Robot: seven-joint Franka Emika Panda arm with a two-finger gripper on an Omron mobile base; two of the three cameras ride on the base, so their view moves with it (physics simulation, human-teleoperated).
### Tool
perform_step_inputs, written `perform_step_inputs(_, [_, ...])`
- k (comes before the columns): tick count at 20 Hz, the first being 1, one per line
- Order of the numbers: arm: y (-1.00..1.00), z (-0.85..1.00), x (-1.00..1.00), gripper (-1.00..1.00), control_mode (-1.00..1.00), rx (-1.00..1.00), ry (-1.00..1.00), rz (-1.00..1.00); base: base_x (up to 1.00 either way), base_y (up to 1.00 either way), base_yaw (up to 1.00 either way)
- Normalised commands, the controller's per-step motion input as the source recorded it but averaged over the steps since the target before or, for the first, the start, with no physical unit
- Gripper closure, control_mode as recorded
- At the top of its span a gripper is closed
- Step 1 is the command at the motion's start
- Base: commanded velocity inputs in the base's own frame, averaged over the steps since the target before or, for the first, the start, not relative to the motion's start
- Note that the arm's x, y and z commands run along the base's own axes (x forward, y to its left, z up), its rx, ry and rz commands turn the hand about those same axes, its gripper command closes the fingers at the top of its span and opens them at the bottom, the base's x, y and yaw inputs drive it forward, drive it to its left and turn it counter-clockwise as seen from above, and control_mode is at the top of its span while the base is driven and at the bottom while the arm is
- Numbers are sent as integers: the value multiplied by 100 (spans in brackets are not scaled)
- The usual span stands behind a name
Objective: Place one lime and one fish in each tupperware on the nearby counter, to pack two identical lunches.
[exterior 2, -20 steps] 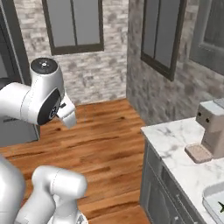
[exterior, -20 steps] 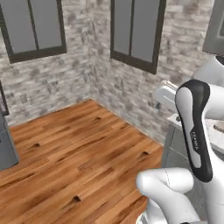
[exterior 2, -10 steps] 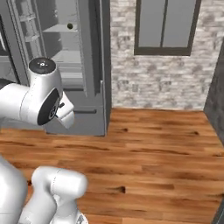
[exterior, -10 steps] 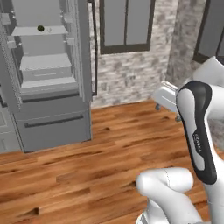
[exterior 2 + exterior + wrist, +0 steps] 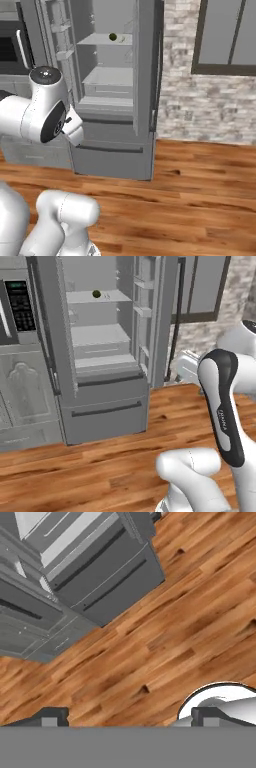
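Observation:
One lime, a small round green ball, rests on the top shelf of an open grey fridge. My gripper is open: in the hand view its two dark fingertips stand wide apart with nothing between them, pointing down at the wooden floor in front of the fridge's lower drawers. The arm is folded close to the base, well short of the fridge and far below the lime. A small pale thing, likely the fish, lies beside the lime; the tupperware and the counter are out of view.
The fridge doors stand open, with shelves on their inner sides. A built-in oven column stands left of the fridge. A stone wall with a dark-framed window lies to the right. Wooden floor stretches ahead.
The whole picture has swung: the base turned from the stone wall corner with windows to face the open fridge. The arm keeps its folded pose and the gripper stays open.

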Motion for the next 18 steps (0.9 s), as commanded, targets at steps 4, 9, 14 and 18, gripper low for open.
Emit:
perform_step_inputs(4, [0,0,0,-100,100,0,0,0,98,11,30])
perform_step_inputs(9, [0,0,0,-100,100,0,0,0,93,-19,4])
perform_step_inputs(14, [0,0,0,-100,100,0,0,0,100,0,0])
perform_step_inputs(18, [0,0,0,-100,100,0,0,0,100,0,0])
